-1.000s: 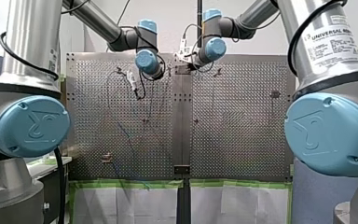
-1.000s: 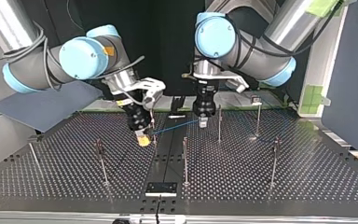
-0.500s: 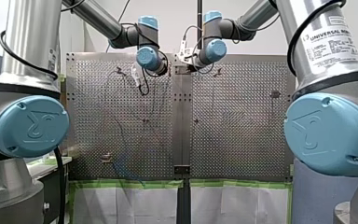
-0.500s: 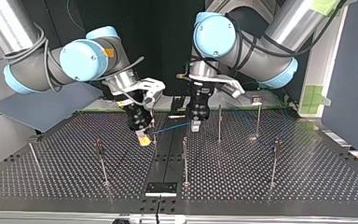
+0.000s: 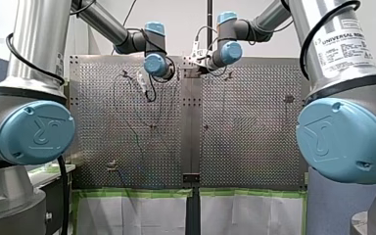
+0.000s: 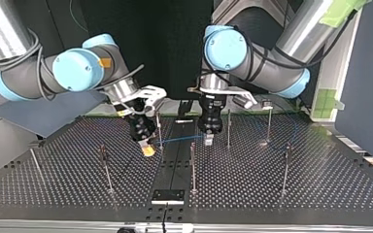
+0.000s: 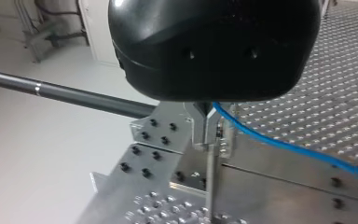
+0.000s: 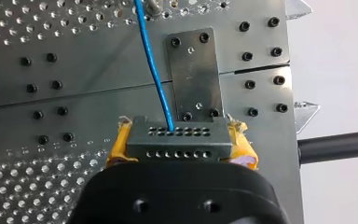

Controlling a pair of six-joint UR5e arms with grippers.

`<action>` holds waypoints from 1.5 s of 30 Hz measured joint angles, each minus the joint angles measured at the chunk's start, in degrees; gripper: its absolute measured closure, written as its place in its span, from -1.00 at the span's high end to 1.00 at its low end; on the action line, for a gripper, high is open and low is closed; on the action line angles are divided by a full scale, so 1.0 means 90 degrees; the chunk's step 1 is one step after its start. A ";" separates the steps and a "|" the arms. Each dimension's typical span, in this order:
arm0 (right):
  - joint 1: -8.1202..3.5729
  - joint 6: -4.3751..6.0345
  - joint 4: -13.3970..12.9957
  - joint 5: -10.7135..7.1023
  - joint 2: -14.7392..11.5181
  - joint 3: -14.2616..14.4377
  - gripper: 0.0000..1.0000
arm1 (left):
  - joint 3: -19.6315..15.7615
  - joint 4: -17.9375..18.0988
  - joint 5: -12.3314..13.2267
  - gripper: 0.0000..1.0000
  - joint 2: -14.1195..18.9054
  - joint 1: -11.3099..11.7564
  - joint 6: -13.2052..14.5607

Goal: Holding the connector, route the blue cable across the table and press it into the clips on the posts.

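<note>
My right hand (image 8: 181, 148) clamps the connector (image 8: 177, 133), my left hand (image 7: 206, 135) pinches the blue cable (image 7: 284, 146) near a post (image 7: 209, 186).

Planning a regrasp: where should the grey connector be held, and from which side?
Probably take the connector by its two short ends, from behind: the blue cable leaves its holed front face, which should stay free. My right gripper clamps it so.

Perforated metal desk (image 6: 301, 189), two panels joined by a plain centre strip (image 6: 175, 155). Thin posts (image 6: 193, 165) stand upright on it, well apart, on both panels. A small dark plate (image 6: 167, 196) sits on the strip at the top view's near edge. The blue cable (image 5: 136, 139) trails slack over the front view's left panel.
</note>
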 joint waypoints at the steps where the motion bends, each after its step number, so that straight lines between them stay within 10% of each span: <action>1: -0.0012 0.0005 -0.0001 -0.0017 0.0007 -0.0005 -1.00 | 0.0033 0.0024 0.0039 -1.00 -0.0020 0.0015 0.0000; 25: -0.0313 0.0038 -0.0041 -0.0239 0.0259 -0.0130 -1.00 | 0.0322 0.0411 0.0682 -1.00 -0.0436 0.0431 -0.0011; 45: -0.0603 0.0044 -0.0085 -0.0321 0.0345 -0.0251 -1.00 | 0.0370 0.0660 0.1621 -1.00 -0.0956 0.1406 0.0083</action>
